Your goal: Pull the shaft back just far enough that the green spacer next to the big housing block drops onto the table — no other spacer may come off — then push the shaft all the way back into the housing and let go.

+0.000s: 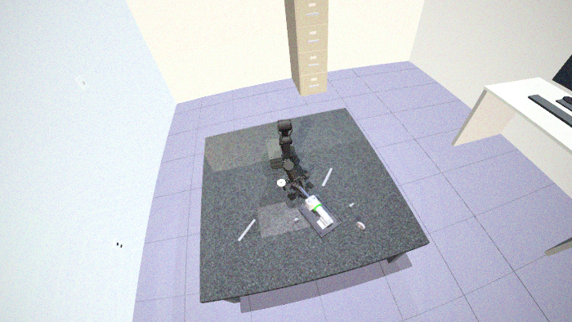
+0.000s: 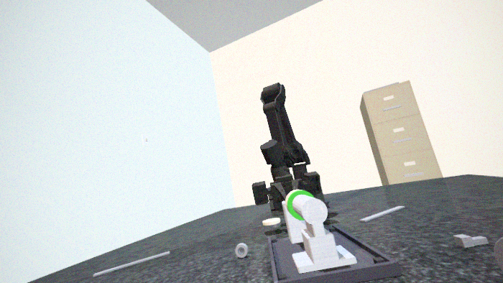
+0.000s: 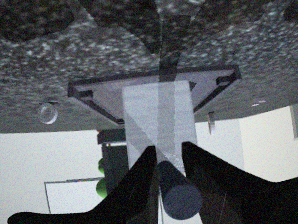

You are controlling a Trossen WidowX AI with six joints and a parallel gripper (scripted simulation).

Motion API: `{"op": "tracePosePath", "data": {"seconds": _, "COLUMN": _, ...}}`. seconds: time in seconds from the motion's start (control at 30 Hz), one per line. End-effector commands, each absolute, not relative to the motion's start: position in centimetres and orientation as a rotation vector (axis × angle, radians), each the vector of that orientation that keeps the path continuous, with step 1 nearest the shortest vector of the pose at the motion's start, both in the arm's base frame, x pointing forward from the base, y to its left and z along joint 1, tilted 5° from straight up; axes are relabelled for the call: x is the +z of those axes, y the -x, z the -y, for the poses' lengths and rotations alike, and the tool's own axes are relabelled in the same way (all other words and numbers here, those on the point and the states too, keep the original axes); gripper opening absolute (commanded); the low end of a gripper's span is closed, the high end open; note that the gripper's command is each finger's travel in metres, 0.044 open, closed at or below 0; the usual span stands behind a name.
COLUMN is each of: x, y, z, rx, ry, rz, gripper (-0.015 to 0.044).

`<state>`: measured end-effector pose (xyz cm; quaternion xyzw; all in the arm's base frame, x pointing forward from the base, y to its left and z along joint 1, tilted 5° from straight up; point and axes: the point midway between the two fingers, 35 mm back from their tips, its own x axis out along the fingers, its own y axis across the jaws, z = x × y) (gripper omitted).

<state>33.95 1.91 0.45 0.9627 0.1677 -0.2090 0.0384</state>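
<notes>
My gripper (image 1: 298, 186) (image 2: 288, 189) (image 3: 168, 151) is shut on the shaft. The dark round end of the shaft (image 3: 183, 201) sticks out between the fingers in the wrist view, and a bluish length of the shaft (image 1: 303, 190) shows between the fingers and the flat white block (image 1: 312, 200) (image 2: 295, 230) (image 3: 145, 110). The green spacer (image 1: 317, 207) (image 2: 292, 210) is up around the shaft line, between that block and the white housing with a round barrel (image 1: 322, 214) (image 2: 317, 212). Both stand on the dark tray (image 1: 323, 234) (image 2: 338, 275). The shaft inside the barrel is hidden.
A white disc (image 1: 281, 182) (image 2: 271, 222) and a small grey ring (image 1: 296, 220) (image 2: 241, 250) lie left of the fixture. Thin rods (image 1: 247, 230) (image 1: 327, 177) lie on both sides. A small bracket (image 1: 351, 204) (image 2: 471, 240) and an oval piece (image 1: 360, 225) lie to its right.
</notes>
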Motion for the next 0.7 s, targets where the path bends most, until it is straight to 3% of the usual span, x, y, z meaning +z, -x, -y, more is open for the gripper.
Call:
{"op": "tracePosePath", "data": {"seconds": 0.0, "x": 0.44, "y": -33.86, "z": -1.88, "rx": -0.640, "ry": -2.949, "rz": -0.517, "gripper": 0.0000}}
{"op": "tracePosePath", "data": {"seconds": 0.67, "x": 0.42, "y": -33.67, "z": -1.81, "rx": -0.640, "ry": -2.949, "rz": -0.517, "gripper": 0.0000}}
